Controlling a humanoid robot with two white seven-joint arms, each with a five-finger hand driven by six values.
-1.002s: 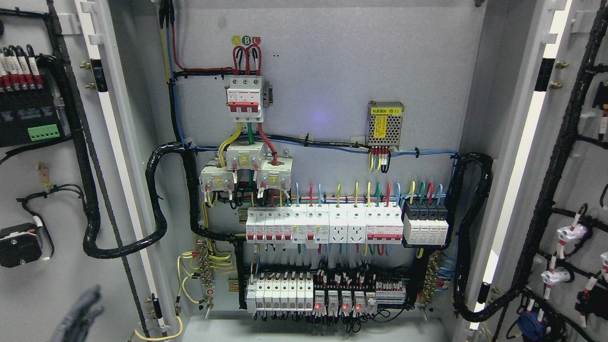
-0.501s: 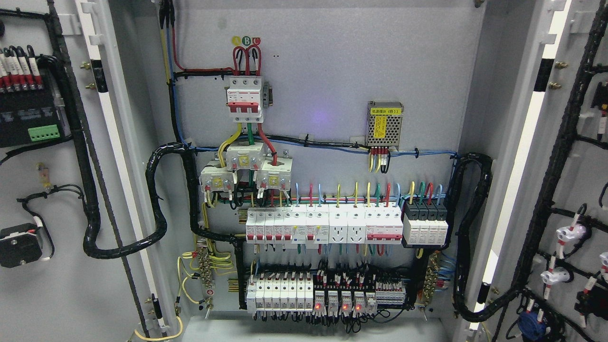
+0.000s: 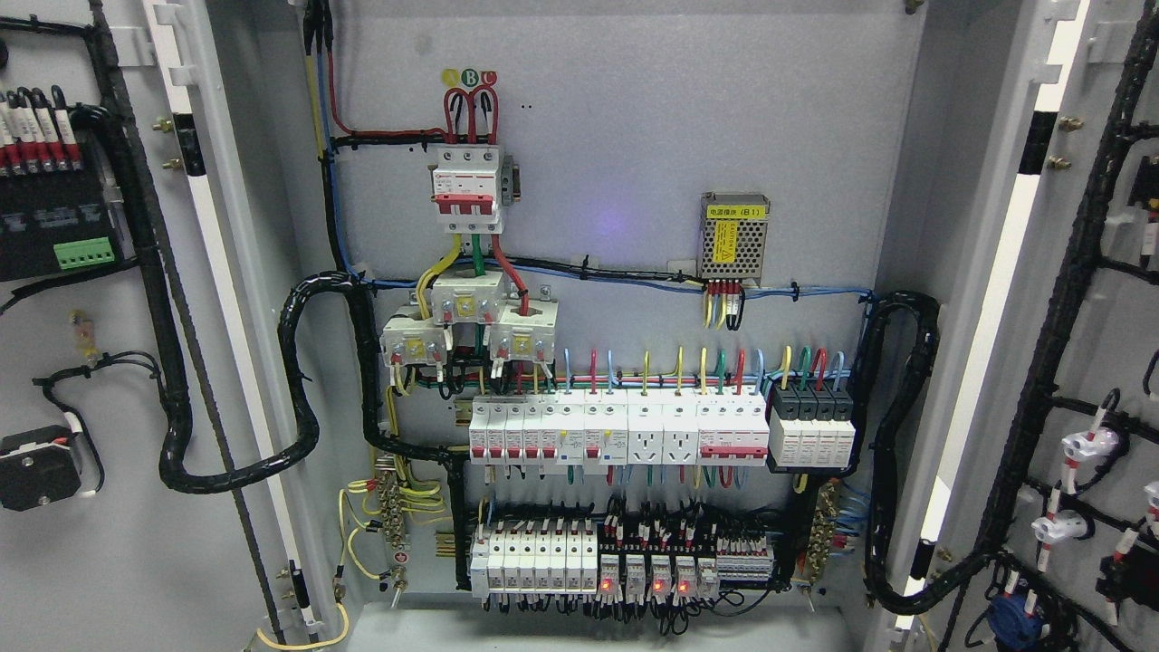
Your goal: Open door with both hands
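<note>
Grey steel doors stand swung wide on both sides — the left door (image 3: 109, 561) and the right door (image 3: 1114, 344) each turn their wired inner faces toward the camera, so the cabinet interior (image 3: 625, 136) lies fully exposed. Rows of breakers (image 3: 616, 433) and the small power supply (image 3: 734, 234) sit unobstructed. Neither robot hand shows, so their fingers cannot be judged — the opening looks finished.
</note>
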